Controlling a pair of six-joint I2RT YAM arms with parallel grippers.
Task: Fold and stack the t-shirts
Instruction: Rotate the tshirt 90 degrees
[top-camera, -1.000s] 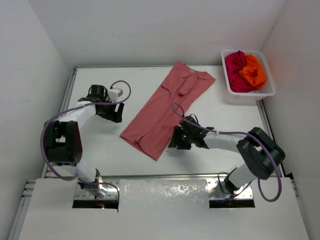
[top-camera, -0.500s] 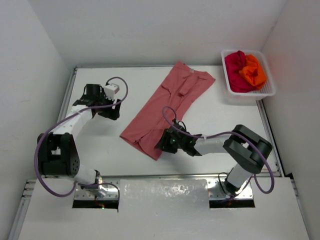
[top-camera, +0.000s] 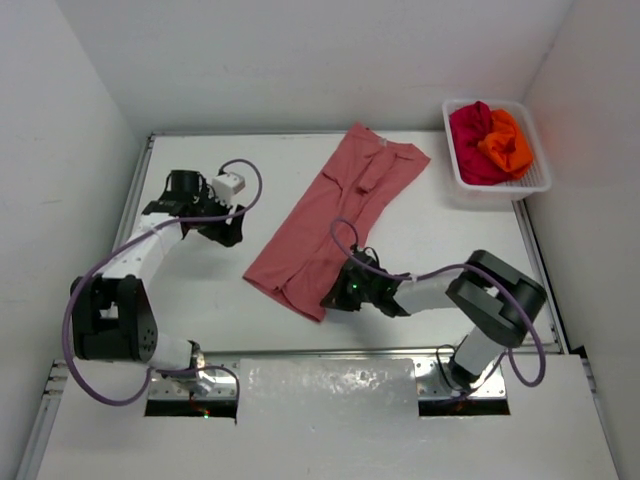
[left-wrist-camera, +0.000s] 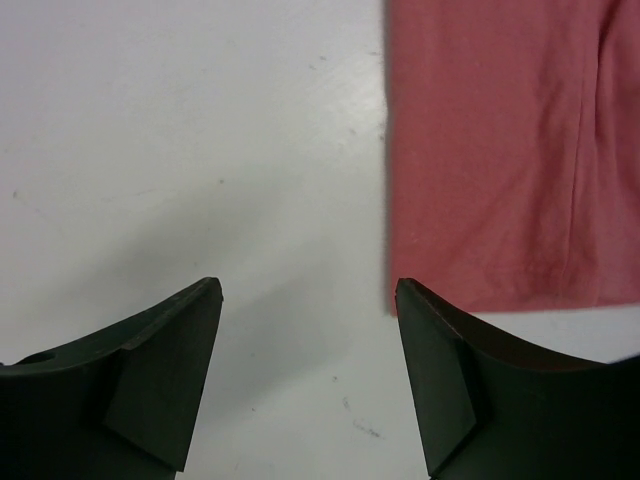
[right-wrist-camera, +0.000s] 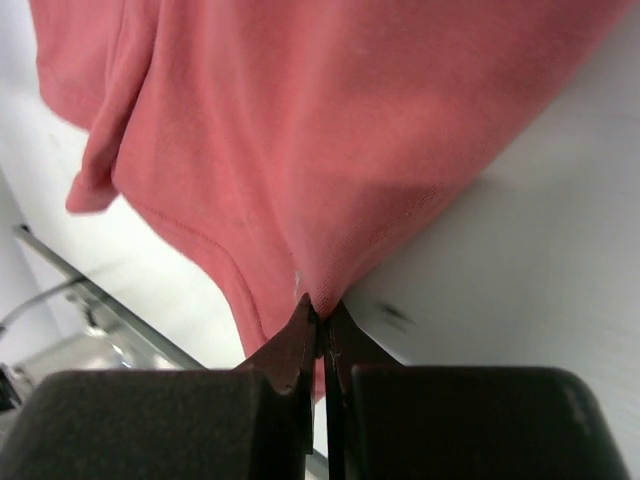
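Note:
The salmon-pink t-shirt (top-camera: 335, 220) lies folded lengthwise, slanting across the middle of the table. My right gripper (top-camera: 335, 298) is shut on its near hem corner, and the cloth (right-wrist-camera: 330, 150) puckers up into the closed jaws (right-wrist-camera: 322, 310). My left gripper (top-camera: 225, 232) hovers open over bare table just left of the shirt's left edge (left-wrist-camera: 480, 150), with its right fingertip (left-wrist-camera: 415, 300) near the hem corner and nothing between the fingers. The orange t-shirt (top-camera: 505, 145) and the crimson t-shirt (top-camera: 470, 135) are bunched in the basket.
The white mesh basket (top-camera: 535, 185) stands at the table's far right corner. White walls enclose the table on the left, back and right. A metal rail (top-camera: 330, 352) runs along the near edge, close behind my right gripper.
My right gripper slid left along the shirt's near hem and closed on its corner. My left gripper shifted slightly and stays open.

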